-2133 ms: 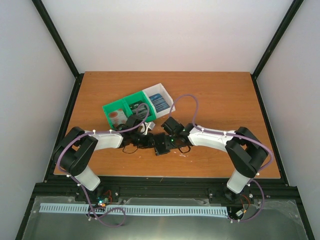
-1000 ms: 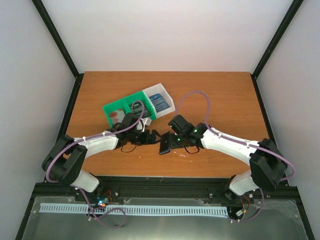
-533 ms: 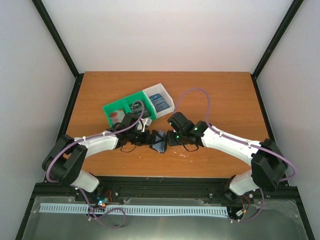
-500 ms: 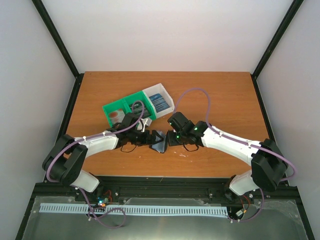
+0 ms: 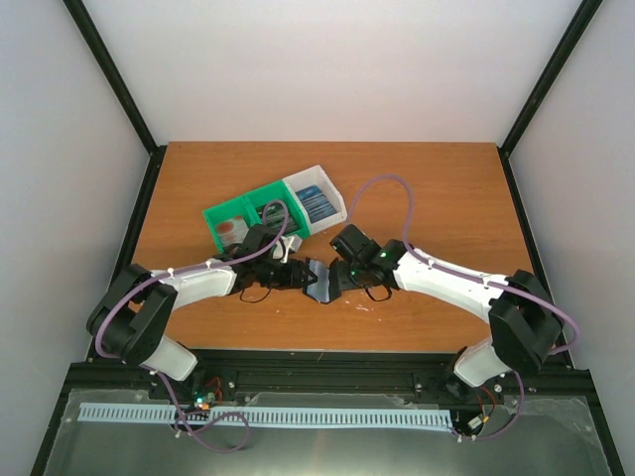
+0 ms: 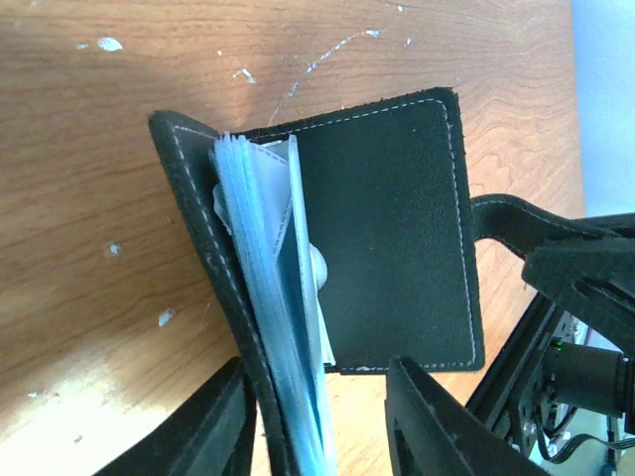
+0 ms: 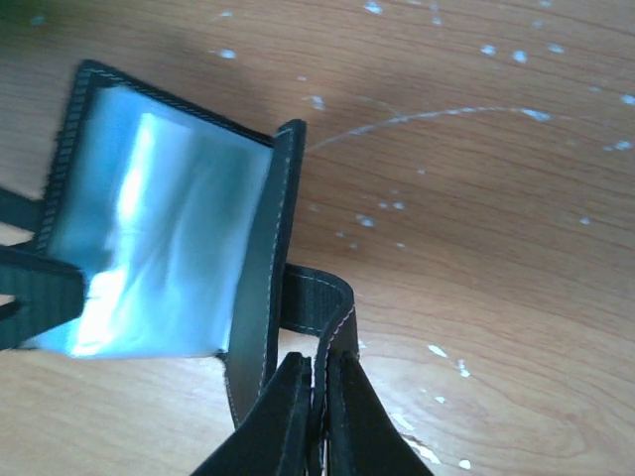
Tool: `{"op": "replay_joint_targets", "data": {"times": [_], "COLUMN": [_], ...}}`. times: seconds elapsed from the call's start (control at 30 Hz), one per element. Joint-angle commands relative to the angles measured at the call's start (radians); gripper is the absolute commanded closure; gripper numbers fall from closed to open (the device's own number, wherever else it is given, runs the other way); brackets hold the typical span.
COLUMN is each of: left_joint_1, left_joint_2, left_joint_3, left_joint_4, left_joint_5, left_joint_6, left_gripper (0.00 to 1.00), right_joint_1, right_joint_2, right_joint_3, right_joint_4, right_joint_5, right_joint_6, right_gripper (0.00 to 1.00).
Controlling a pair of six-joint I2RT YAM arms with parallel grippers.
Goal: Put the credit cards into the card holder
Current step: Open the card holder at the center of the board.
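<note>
Three white walls point(image 5: 327, 69) and black frame posts point(image 5: 109, 74) close in an orange-brown wooden table point(image 5: 446, 218); its grain is scuffed and dotted with white flecks point(image 7: 397, 203). Left of centre sits a green and white three-compartment plastic bin point(image 5: 243, 201). It holds blue cards point(image 5: 316, 202) in the white end and a reddish card point(image 5: 234, 229) in a green end; any print on them is too small to read. A purple cable point(image 5: 281, 210) loops over the bin's middle. The small black stitched folding card holder point(image 5: 318, 281) is at the table's near middle, opened, largely hidden between both wrists from above. The left gripper point(image 6: 317, 365) is part-spread, straddling one cover and the grey-blue sleeves point(image 6: 268, 288), with a gap at one finger. The right gripper point(image 7: 316, 362) is pressed together, pinching the holder's black snap tab point(image 7: 322, 302).
</note>
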State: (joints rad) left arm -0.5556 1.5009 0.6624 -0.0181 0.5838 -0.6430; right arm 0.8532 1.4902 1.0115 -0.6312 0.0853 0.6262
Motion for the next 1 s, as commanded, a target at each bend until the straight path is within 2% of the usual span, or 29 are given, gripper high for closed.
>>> {"op": "replay_joint_targets", "data": {"times": [0.0,0.17,0.23,0.33,0.5,0.63,0.77,0.97], "left_joint_1": [0.009,0.008,0.008,0.009,0.009,0.009,0.008,0.009], "left_joint_2": [0.017,0.024,0.025,0.027,0.032,0.034,0.034,0.038], "left_joint_3": [0.036,0.037,0.036,0.037,0.040,0.039,0.040,0.039], "left_joint_4": [-0.001,-0.003,-0.003,-0.003,-0.005,-0.006,-0.006,-0.005], "left_joint_5": [-0.001,0.002,0.002,0.001,0.002,0.005,0.012,0.014], "left_joint_6": [0.023,0.026,0.026,0.028,0.030,0.031,0.036,0.034], "left_gripper": [0.66,0.74,0.76,0.78,0.80,0.84,0.88,0.92], "right_joint_1": [-0.004,-0.003,-0.003,-0.003,-0.003,-0.003,-0.004,-0.003], "right_joint_2": [0.034,0.032,0.005,-0.014,0.020,0.072,0.119,0.188], "right_joint_3": [0.029,0.071,0.085,0.097,0.084,0.086,0.098,0.125], "right_joint_4": [-0.070,-0.129,-0.131,-0.112,0.017,0.089,0.133,0.117], "right_joint_5": [0.121,0.191,0.202,0.191,-0.006,-0.086,-0.135,-0.117], "right_joint_6": [0.021,0.046,0.049,0.038,-0.003,0.000,-0.002,0.015], "right_gripper": [0.92,0.63,0.56,0.54,0.53,0.43,0.34,0.33]}}
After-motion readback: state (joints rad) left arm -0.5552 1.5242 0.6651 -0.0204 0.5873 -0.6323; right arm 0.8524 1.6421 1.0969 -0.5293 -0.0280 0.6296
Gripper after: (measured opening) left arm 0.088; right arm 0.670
